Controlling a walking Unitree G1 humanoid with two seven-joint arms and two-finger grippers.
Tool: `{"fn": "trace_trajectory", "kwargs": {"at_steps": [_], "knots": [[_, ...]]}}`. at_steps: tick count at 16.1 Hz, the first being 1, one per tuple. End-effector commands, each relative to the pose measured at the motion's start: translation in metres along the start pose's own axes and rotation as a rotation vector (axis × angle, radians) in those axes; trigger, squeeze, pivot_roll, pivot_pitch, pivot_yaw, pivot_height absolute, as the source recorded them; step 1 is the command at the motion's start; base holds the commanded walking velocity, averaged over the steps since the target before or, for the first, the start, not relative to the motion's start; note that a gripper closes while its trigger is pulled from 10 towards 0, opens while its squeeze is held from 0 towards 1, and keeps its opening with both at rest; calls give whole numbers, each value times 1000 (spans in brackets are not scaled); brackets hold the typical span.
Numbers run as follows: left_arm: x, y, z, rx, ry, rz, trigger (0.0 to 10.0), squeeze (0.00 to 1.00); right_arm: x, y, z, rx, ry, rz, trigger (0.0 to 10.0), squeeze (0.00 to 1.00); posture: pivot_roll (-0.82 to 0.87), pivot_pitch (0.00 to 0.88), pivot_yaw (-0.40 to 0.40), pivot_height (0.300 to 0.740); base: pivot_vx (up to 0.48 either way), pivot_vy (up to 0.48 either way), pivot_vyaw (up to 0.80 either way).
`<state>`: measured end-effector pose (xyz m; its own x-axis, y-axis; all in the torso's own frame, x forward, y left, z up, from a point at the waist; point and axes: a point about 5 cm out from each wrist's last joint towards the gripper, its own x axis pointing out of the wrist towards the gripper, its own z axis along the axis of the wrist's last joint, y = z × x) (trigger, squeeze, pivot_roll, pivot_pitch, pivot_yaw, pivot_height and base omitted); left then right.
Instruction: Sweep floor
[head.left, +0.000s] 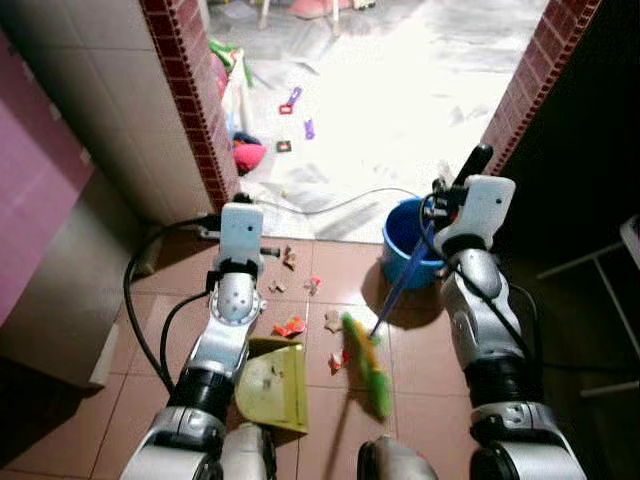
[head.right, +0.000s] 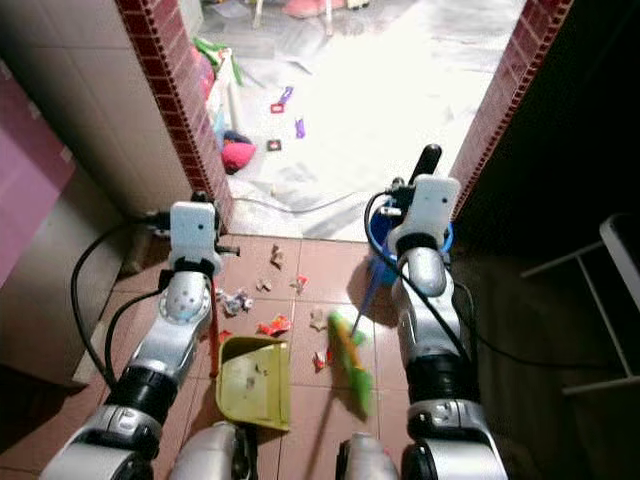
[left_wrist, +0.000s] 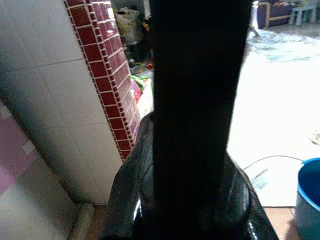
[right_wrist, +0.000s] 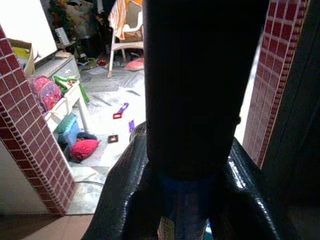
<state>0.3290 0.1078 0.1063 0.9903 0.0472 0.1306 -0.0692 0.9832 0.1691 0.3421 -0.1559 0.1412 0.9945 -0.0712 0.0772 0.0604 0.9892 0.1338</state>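
My left gripper (head.right: 197, 207) is raised at the left, shut on the red handle (head.right: 213, 322) of a yellow-green dustpan (head.left: 276, 382). The pan lies flat on the brown tiles between my arms, with a few scraps in it. My right gripper (head.left: 476, 164) is raised at the right, shut on the blue handle (head.left: 401, 285) of a broom. The broom's green head (head.left: 366, 364) rests on the tiles just right of the pan. Scraps of litter (head.left: 290, 326) lie scattered ahead of the pan and the broom. In the right wrist view the blue handle (right_wrist: 180, 215) shows beneath a black finger (right_wrist: 200, 85).
A blue bucket (head.left: 404, 240) stands by the right brick pillar (head.left: 530, 80). The left brick pillar (head.left: 190, 90) flanks a doorway onto a bright floor strewn with toys (head.left: 291, 102). Black cables (head.left: 135, 300) loop at the left. A white frame (head.left: 610, 260) stands at the right.
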Motion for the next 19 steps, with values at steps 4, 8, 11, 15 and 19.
{"fn": "trace_trajectory", "kwargs": {"at_steps": [4, 8, 11, 15, 19], "knots": [[1, -14, -3, 17, -20, -22, 10000, 0, 9, 24, 9, 347, 85, 118, 10000, 0, -123, 103, -10, 740, 0, 0, 0], [6, -16, -2, 19, -20, -17, 10000, 0, 12, 21, 21, 378, 101, 211, 10000, 0, -138, 95, -5, 740, 0, 0, 0], [10, -18, -1, 20, -20, -17, 10000, 0, 18, 20, 42, 164, 26, 334, 10000, 0, -145, 87, -6, 740, 0, 0, 0], [13, -16, 1, -2, -24, -8, 10000, 0, 25, 14, 57, 124, -27, 333, 10000, 0, -142, 80, -14, 740, 0, 0, 0], [26, 4, 19, -65, -90, 44, 10000, 0, 27, 13, 71, 65, -89, 361, 10000, 0, -127, 73, -12, 740, 0, 0, 0]]}}
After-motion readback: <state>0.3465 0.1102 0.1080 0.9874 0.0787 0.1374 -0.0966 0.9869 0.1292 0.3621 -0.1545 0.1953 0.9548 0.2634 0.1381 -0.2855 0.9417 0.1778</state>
